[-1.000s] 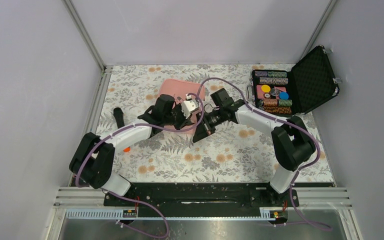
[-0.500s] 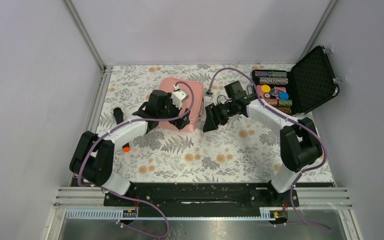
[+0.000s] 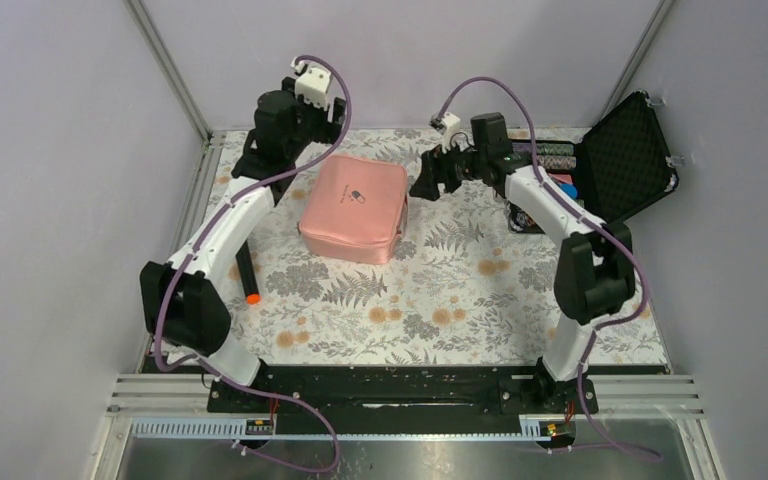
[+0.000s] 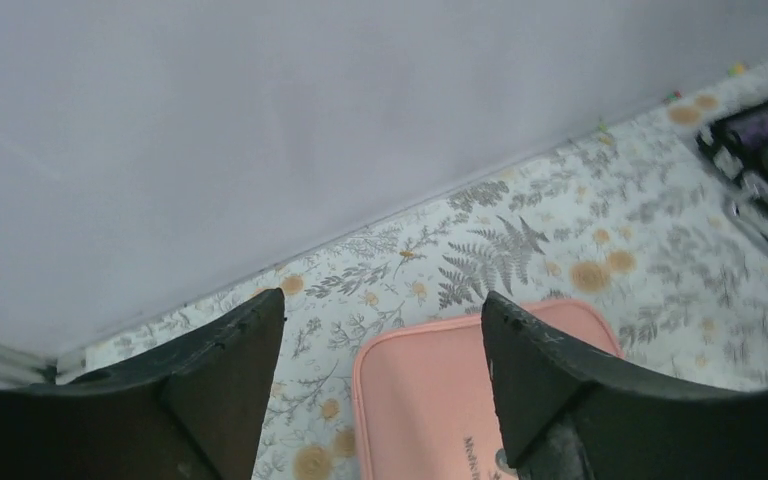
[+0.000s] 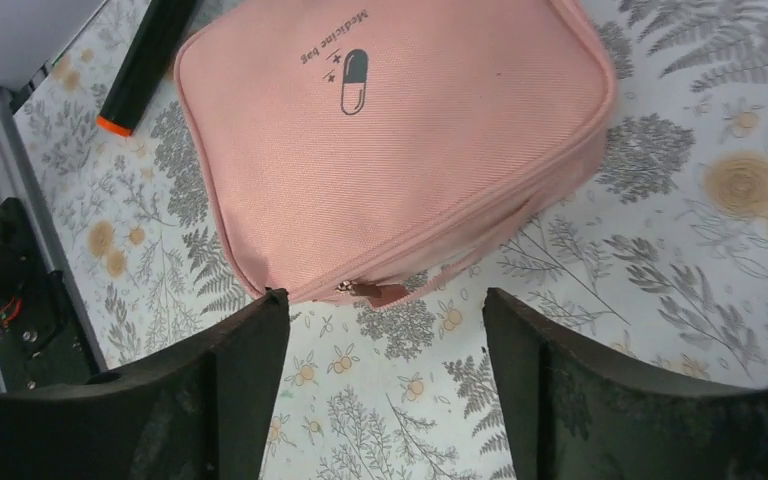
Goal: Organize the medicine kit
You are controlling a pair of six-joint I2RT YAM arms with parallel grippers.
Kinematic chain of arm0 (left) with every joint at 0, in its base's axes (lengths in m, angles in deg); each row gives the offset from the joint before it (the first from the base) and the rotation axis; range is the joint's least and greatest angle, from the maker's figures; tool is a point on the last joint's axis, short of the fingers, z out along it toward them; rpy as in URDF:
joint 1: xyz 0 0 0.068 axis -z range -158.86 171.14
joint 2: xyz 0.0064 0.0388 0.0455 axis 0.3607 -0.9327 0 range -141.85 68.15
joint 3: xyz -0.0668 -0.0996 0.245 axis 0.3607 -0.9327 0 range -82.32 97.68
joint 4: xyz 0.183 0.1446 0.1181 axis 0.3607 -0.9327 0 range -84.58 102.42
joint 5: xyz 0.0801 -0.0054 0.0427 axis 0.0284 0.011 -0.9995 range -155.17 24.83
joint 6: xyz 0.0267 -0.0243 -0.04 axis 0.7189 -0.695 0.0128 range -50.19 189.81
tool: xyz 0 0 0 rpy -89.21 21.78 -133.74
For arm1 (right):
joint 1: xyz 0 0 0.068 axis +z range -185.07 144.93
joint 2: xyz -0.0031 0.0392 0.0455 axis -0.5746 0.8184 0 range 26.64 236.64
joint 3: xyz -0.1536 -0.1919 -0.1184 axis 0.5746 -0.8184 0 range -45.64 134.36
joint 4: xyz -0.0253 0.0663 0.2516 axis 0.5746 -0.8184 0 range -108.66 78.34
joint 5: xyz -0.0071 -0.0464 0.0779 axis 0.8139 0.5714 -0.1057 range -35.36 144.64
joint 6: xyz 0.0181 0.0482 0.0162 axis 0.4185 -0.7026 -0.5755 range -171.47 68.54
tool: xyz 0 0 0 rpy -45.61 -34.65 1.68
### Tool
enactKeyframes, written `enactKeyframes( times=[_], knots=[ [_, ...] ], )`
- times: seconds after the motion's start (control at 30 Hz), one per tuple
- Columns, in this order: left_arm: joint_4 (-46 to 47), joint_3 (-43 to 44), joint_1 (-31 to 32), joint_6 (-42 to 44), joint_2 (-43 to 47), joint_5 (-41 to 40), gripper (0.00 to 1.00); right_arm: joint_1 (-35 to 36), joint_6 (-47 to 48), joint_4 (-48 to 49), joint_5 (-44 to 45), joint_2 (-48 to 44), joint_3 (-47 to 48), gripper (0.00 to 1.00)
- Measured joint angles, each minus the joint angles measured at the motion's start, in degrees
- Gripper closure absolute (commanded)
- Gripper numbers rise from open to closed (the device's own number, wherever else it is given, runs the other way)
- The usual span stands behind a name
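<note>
The medicine kit is a pink zippered pouch lying flat and closed on the floral mat, with a pill logo on its lid. In the right wrist view the medicine kit fills the upper part, its zipper pull at the near corner. My left gripper hangs raised at the back left, open and empty; below it shows a corner of the medicine kit. My right gripper hovers just right of the kit, also open and empty. Neither the left gripper nor the right gripper touches the kit.
A black marker with an orange tip lies left of the kit, beside my left arm. An open black case with colourful chips stands at the back right. Walls close in on the back and both sides.
Both grippers have opened and drawn away from the kit: the left rose to the back left, the right swung to the back right. The kit now lies uncovered and closed.
</note>
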Motion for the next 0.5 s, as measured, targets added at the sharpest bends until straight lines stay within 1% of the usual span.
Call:
enactKeyframes(
  times=[0.03,0.07,0.1,0.17,0.23,0.3,0.4,0.43,0.5],
  knots=[
    [-0.3,0.2,-0.5,1.7,0.1,2.5,0.22,0.1,1.4,-0.3,-1.9,2.1,1.9,0.26],
    [-0.9,-0.7,-0.8,4.4,0.8,5.4,0.14,0.3,3.0,-0.5,-2.7,3.1,2.3,0.27],
    [-2.1,-2.1,-0.9,7.3,1.6,8.2,0.1,0.7,5.6,-1.5,-3.1,3.3,1.5,0.28],
    [-6.2,-6.4,-0.9,14.7,3.5,14.4,0.11,1.9,12.7,-2.5,-2.7,2.4,-2.0,0.31],
    [-9.7,-12.3,-0.7,21.7,5.0,19.3,0.12,3.8,21.1,-3.3,-1.6,0.9,-6.5,0.4],
    [-13.0,-18.1,-0.7,27.0,5.5,22.2,0.12,5.8,30.9,-5.4,-0.3,0.2,-10.4,0.46],
    [-16.5,-25.9,-0.8,32.0,5.4,23.8,0.12,8.3,38.5,-7.8,1.3,1.0,-11.0,0.48],
    [-16.5,-27.5,-0.9,32.8,5.4,23.9,0.12,8.6,40.8,-8.2,1.6,1.5,-10.7,0.48],
    [-15.0,-27.9,-0.9,33.3,5.6,24.0,0.12,8.9,43.4,-8.9,2.4,2.6,-9.4,0.49]
  ],
)
